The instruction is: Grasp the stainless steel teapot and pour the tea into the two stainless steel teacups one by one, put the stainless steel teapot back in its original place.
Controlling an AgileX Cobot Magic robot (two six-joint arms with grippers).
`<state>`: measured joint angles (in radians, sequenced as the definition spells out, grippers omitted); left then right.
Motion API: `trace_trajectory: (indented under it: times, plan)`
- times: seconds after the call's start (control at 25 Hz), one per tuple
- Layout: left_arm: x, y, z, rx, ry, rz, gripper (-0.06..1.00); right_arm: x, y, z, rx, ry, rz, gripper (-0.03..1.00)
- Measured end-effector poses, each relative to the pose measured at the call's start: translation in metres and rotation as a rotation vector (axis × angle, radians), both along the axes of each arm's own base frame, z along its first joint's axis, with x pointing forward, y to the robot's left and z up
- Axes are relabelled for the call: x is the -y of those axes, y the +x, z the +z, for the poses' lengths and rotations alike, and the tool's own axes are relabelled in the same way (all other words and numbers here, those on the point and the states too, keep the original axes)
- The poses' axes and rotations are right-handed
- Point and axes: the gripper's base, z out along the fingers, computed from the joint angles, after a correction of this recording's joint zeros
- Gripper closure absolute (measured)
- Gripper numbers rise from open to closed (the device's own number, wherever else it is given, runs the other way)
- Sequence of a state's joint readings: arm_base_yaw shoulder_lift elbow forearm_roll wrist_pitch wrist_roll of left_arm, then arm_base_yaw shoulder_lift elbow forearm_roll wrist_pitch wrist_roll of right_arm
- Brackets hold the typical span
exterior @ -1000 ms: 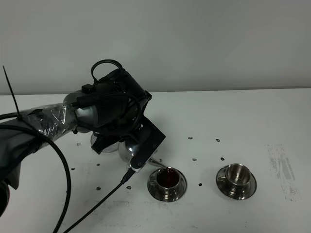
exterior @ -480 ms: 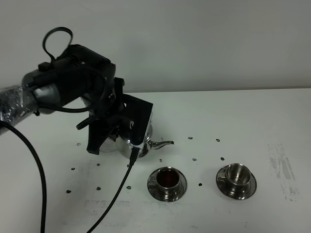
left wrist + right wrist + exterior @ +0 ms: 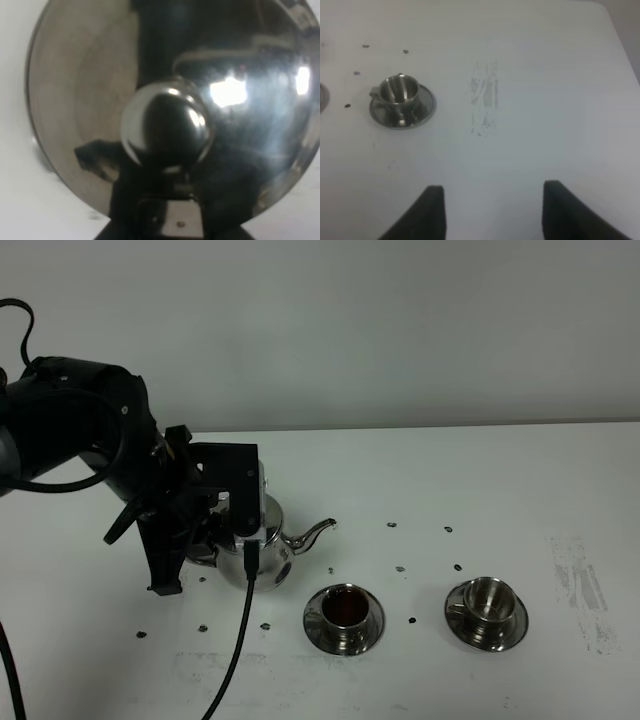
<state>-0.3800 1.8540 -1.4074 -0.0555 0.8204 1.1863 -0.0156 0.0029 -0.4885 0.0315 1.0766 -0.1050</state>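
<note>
As the high camera frames it, reference: stainless steel teapot point(image 3: 272, 552), upright on the left part of the white table point(image 3: 450, 465); whether its base touches the top cannot be told.
Left arm point(image 3: 80, 430): black, comes in from the left of the teapot and bends over its handle side.
Left gripper point(image 3: 192, 532): closed on the teapot at the handle side; the contact itself is hidden behind the black housing.
Left wrist view: domed lid fills the frame, round knob point(image 3: 167, 130) at centre, close under the camera.
Cable point(image 3: 235, 650): black, hangs in front of the teapot's body and runs to the near table edge.
Spout point(image 3: 312, 534): thin, curved, points right, tip raised, apart from both cups.
Filled teacup point(image 3: 328, 618): right of the teapot and nearer the front edge, just past the spout tip, on a round saucer point(image 3: 370, 636); holds dark reddish-brown tea point(image 3: 346, 606).
Empty teacup point(image 3: 488, 602): further right of the teapot, well apart from it, level with the filled teacup, on its own saucer; interior shows bare metal.
Specks point(image 3: 400, 568): small, dark, scattered right of the teapot, around and between the cups.
Scuffed patch point(image 3: 580, 585): grey, far right of the teapot, beyond the empty teacup.
Right gripper point(image 3: 495, 215): seen only in its own wrist view; jaws spread, nothing between them, over bare table well apart from the teapot.
</note>
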Motion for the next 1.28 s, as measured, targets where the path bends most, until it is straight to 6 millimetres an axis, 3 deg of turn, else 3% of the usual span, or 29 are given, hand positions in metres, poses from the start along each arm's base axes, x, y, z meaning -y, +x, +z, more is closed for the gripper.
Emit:
trace_trajectory:
  times: [0.24, 0.52, 0.8, 0.96, 1.28]
  plan:
    - [-0.012, -0.006, -0.029, -0.073, -0.019, 0.108, 0.7, 0.0, 0.0, 0.0, 0.0, 0.0, 0.0, 0.51]
    - [-0.011, 0.003, -0.059, -0.093, -0.006, 0.146, 0.7, 0.0, 0.0, 0.0, 0.0, 0.0, 0.0, 0.51]
    - [-0.012, 0.008, -0.073, -0.08, 0.019, 0.136, 0.7, 0.0, 0.0, 0.0, 0.0, 0.0, 0.0, 0.51]
    - [-0.007, 0.011, -0.066, -0.05, 0.039, 0.103, 0.7, 0.0, 0.0, 0.0, 0.0, 0.0, 0.0, 0.51]
    - [0.041, 0.046, -0.006, 0.046, 0.096, -0.081, 0.7, 0.0, 0.0, 0.0, 0.0, 0.0, 0.0, 0.51]
